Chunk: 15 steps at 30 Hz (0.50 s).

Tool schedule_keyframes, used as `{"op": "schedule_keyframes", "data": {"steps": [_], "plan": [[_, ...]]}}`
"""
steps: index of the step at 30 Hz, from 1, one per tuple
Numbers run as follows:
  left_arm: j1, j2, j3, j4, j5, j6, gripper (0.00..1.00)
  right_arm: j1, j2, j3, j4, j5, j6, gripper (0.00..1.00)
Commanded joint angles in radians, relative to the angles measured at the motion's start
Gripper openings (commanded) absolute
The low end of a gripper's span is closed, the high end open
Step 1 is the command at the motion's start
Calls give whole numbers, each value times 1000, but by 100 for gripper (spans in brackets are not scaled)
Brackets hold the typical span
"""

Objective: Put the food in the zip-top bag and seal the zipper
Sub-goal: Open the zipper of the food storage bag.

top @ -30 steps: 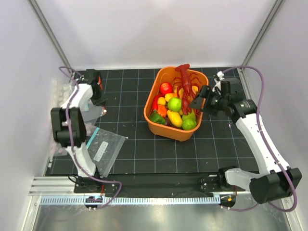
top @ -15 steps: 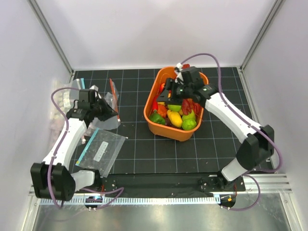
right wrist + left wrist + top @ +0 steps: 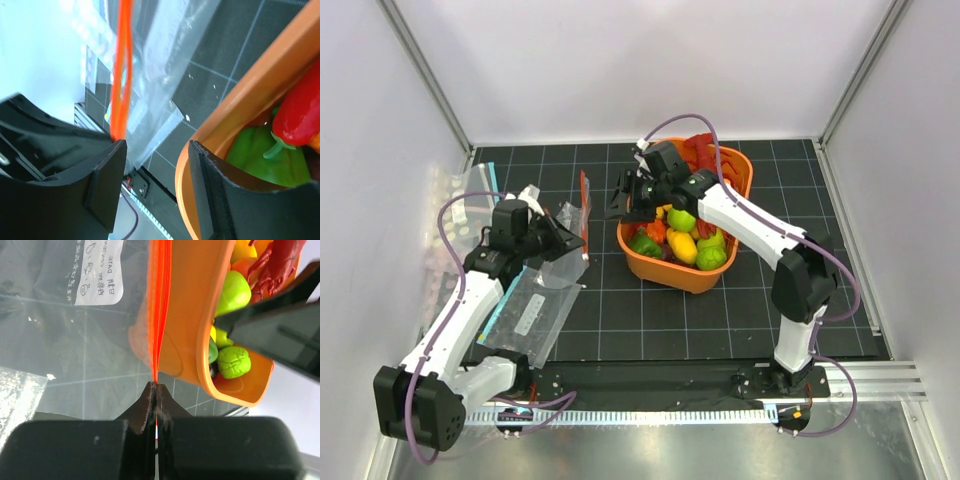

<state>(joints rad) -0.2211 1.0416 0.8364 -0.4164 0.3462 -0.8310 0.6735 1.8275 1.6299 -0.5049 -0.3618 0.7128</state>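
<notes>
Clamped flat in the left gripper [image 3: 156,388] – the narrow red-orange zipper [image 3: 159,315] of the clear, crinkly zip-top bag [image 3: 570,240], held edge-up just beside a smooth orange basket [image 3: 682,279]. Inside the basket, a glossy red lobster [image 3: 276,264] and round light-green fruit [image 3: 234,290]. Over its left rim, the right gripper [image 3: 157,150], jaws apart, arm stretched leftward – farther left than half a second ago.

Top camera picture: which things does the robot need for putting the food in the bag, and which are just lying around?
For the job:
zip-top bag
zipper
red lobster
light-green fruit
left gripper, pinching the zipper
right gripper, open
orange bin

Just lying about:
yellow fruit
green pepper
flat bag with teal strip
</notes>
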Motion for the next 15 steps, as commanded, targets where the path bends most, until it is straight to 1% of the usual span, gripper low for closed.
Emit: {"op": "schedule_keyframes", "data": {"steps": [1,5,15], "plan": [[-15,-18,-13,64,33,-22,0,18,32,102,2,10,8,58],[-30,-25,-7,73,39,-5,0,40,75,157,-35,30,5,54],[-47,-37,-22,74,42,9,0,63,104,176,-40,38,16,49]]}}
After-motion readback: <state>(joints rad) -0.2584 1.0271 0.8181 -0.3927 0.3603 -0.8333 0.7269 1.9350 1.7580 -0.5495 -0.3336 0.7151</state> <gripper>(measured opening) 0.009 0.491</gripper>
